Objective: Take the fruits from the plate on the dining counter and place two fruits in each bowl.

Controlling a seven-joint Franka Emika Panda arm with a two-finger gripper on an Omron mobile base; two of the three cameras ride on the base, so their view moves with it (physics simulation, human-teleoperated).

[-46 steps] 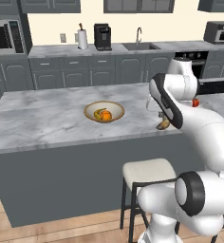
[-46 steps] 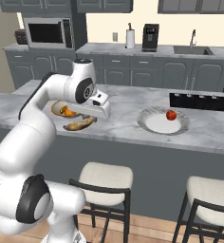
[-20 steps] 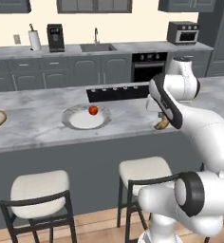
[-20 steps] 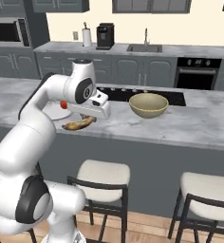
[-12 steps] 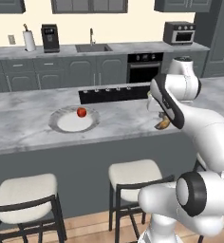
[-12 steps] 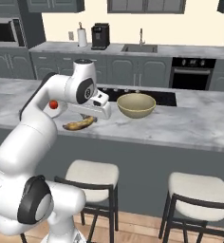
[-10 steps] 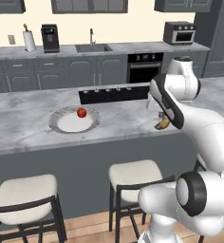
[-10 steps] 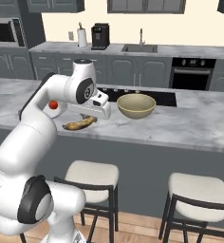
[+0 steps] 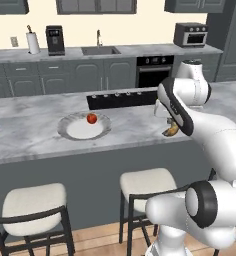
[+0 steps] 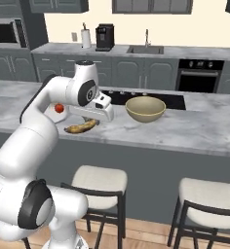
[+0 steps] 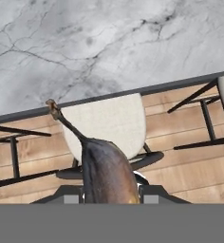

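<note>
While the two-finger gripper (image 11: 109, 192) clamps the curved yellow banana (image 10: 81, 127), the empty tan bowl (image 10: 145, 109) sits well to its right.

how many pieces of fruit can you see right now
2. A small round red apple-like fruit sits on the wide white plate with a grey rim on the marble counter. A curved yellow-brown banana is held in the jaws above the counter's near edge. Others may be out of view.
</note>
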